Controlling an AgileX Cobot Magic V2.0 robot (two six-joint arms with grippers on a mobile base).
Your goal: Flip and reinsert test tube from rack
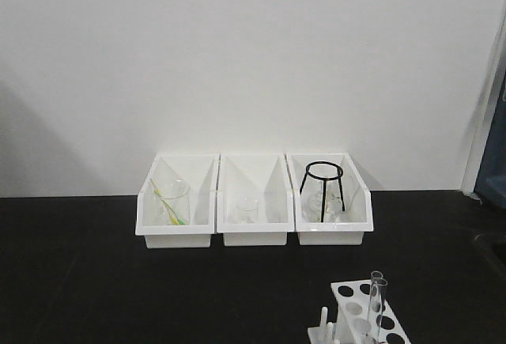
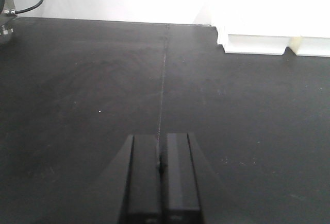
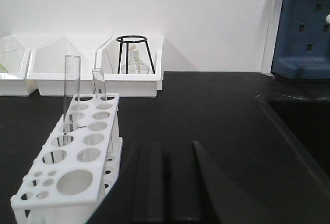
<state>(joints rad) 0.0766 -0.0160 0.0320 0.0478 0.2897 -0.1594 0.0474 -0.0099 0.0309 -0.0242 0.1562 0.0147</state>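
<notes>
The white rack [image 3: 85, 154] stands on the black table just left of my right gripper [image 3: 166, 147], which is shut and empty and hovers low beside it. Two clear test tubes stand upright in the rack's far holes: a nearer one [image 3: 71, 87] and a farther one [image 3: 98, 85]. In the front view the rack [image 1: 354, 292] sits at the bottom right with both tubes [image 1: 379, 300] and its drying pegs [image 1: 324, 320]. My left gripper [image 2: 161, 139] is shut and empty over bare table, away from the rack. Neither gripper shows in the front view.
Three white open-front bins [image 1: 253, 237] line the back wall; the left [image 1: 175, 202] and middle [image 1: 247, 211] hold glass beakers, and the right holds a black wire tripod [image 1: 322, 186]. A sink edge [image 3: 289, 131] and a blue fixture [image 3: 304, 28] lie to my right.
</notes>
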